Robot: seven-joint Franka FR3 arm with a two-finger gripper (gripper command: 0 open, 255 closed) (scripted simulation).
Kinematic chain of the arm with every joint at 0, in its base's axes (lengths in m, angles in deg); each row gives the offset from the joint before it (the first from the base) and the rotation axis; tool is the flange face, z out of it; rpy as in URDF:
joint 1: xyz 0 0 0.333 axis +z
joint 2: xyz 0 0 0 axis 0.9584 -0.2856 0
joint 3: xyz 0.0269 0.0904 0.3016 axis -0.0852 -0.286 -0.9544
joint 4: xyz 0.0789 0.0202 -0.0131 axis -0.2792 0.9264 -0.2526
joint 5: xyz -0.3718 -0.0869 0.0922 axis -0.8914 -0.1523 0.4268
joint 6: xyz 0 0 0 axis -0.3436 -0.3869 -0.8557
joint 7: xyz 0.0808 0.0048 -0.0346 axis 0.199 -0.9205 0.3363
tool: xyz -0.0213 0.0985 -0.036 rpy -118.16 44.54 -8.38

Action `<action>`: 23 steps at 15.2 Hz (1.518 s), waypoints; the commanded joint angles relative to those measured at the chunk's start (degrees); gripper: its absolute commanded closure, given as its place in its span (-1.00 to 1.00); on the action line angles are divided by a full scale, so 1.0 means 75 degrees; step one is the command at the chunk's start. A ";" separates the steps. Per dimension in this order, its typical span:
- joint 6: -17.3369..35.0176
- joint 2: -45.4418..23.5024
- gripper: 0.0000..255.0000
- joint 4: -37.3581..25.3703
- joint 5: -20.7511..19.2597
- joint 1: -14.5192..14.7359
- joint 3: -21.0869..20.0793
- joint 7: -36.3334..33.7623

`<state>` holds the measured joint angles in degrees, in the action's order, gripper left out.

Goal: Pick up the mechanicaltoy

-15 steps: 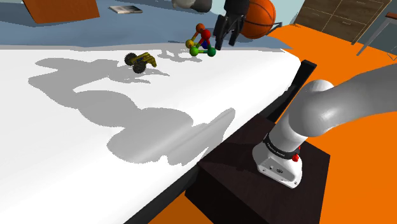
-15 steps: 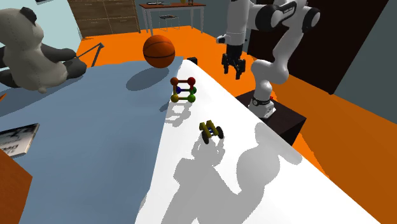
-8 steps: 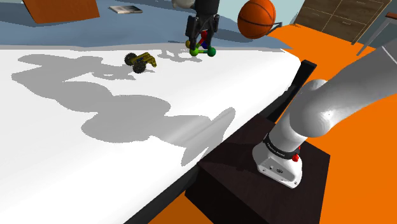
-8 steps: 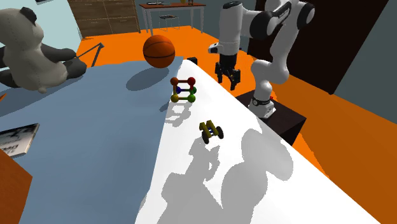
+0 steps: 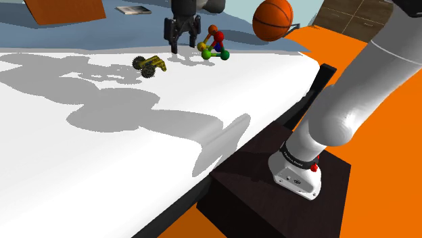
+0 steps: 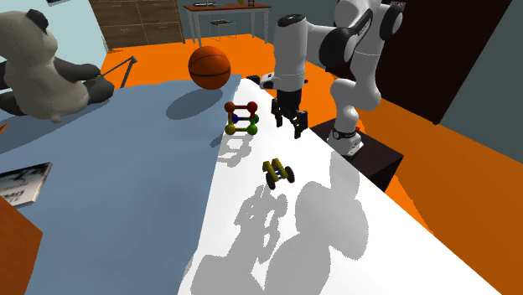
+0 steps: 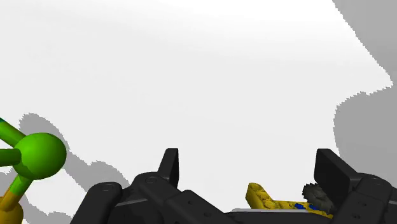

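the pincer (image 5: 182, 42), fingers spread, had swung past the coloured ball-and-stick frame (image 5: 214, 46) toward the small yellow mechanical toy with dark gear wheels (image 5: 150, 65), which sat on the white tabletop (image 5: 101, 169) near it (not yet straddled). the approach was not yet lined up. the toy lay well in from the edge, with bare room around it except on the frame's side.

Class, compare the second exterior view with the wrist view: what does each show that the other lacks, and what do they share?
Second exterior view: basketball, plush panda, the arm's stand. Wrist view: blue marks on the yellow geared toy, seen between the fingers of the open tool. Shared: that toy, the ball-and-stick toy, the tool, the white table.
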<state>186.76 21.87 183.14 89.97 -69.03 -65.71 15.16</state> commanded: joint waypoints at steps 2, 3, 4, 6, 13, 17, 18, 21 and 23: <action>-0.0081 -0.1003 -1.00 -0.0986 -0.0162 0.0125 -0.0149 -0.0171; -0.0143 -0.1329 -1.00 -0.1339 -0.0223 0.0174 -0.0191 -0.0226; -0.0215 -0.1660 -1.00 -0.1708 -0.0286 0.0228 -0.0229 -0.0280; -0.0398 -0.2339 -1.00 -0.2498 -0.0421 0.0352 -0.0293 -0.0382; -0.1196 -0.4567 -1.00 -0.5310 -0.0837 0.0853 -0.0376 -0.0593; -0.0777 -0.4554 -1.00 -0.4878 -0.0836 0.0831 -0.0370 -0.0594; -0.0676 -0.4557 -1.00 -0.4779 -0.0838 0.0827 -0.0368 -0.0594; -0.0519 -0.4565 -1.00 -0.4629 -0.0840 0.0820 -0.0366 -0.0595; -0.0521 -0.4575 1.00 -0.4642 -0.0841 0.0820 -0.0365 -0.0594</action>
<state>182.75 -12.46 148.20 83.66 -62.87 -68.45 10.71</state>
